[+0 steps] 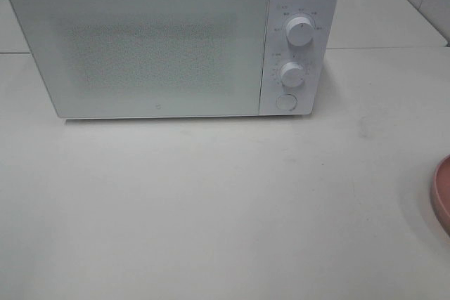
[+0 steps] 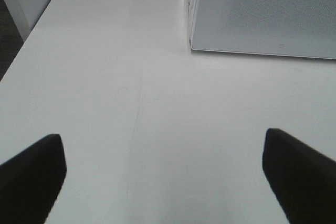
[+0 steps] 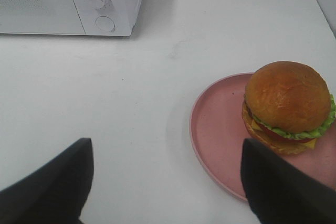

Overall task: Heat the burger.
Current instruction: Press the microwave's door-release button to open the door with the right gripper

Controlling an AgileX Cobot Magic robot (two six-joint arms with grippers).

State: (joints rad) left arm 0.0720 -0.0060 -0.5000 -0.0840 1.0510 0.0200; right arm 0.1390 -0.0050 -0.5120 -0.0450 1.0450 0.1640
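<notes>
Holding both arms low and back from the work, we have nothing in hand: the left gripper [image 2: 163, 148] hovers over the bare white table [image 2: 105, 103] with its two dark fingers spread wide and nothing between them, and the right gripper [image 3: 168, 153] is likewise released, jaws apart above the tabletop. The burger [image 3: 287, 106] sits upright on the pink plate [image 3: 215, 129], close ahead of the right gripper but off beyond one finger, not between the jaws. We judge that this arm waits there because it is the nearer one for the pick. The microwave [image 1: 140, 47] stands well ahead of both grippers with its door [image 1: 137, 50] shut, so the burger has no way in yet. That, we think, is why the left gripper faces the door's lower corner with its fingers open, ready to deal with the door first. The control panel, with its upper knob [image 1: 300, 33], lower knob [image 1: 291, 74] and round button [image 1: 285, 102], lies far ahead of the right gripper, on the side away from the burger. We take the button for the door release, though we cannot confirm it. The high camera shows neither gripper, only the plate's rim at its edge.
</notes>
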